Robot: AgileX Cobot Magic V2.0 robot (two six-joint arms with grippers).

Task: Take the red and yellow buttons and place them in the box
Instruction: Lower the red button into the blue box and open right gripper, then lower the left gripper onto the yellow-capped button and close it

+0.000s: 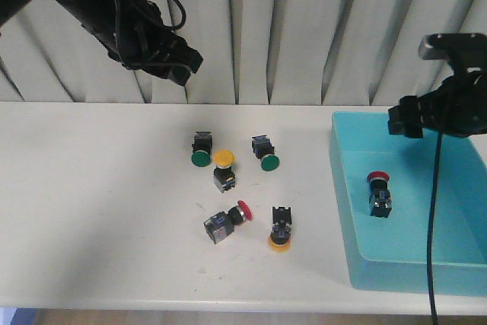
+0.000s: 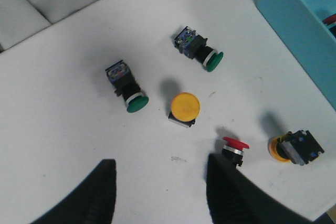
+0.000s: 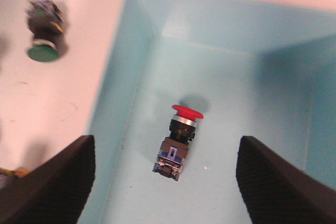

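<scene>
A red button (image 1: 378,192) lies on the floor of the turquoise box (image 1: 346,211) at the right; it also shows in the right wrist view (image 3: 178,141). On the table lie a yellow button (image 1: 223,167), a red button (image 1: 226,221) and a second yellow button (image 1: 281,231) standing cap down. My left gripper (image 1: 181,66) is open and empty, high above the table's far side. In the left wrist view the yellow button (image 2: 184,108) and red button (image 2: 234,149) show beyond its fingers (image 2: 220,187). My right gripper (image 3: 165,169) is open and empty above the box.
Two green buttons (image 1: 201,148) (image 1: 265,153) lie on their sides among the others at the table's middle. A white curtain hangs behind the table. The box wall (image 3: 113,103) stands close to my right gripper. A black cable (image 1: 434,211) hangs over the box.
</scene>
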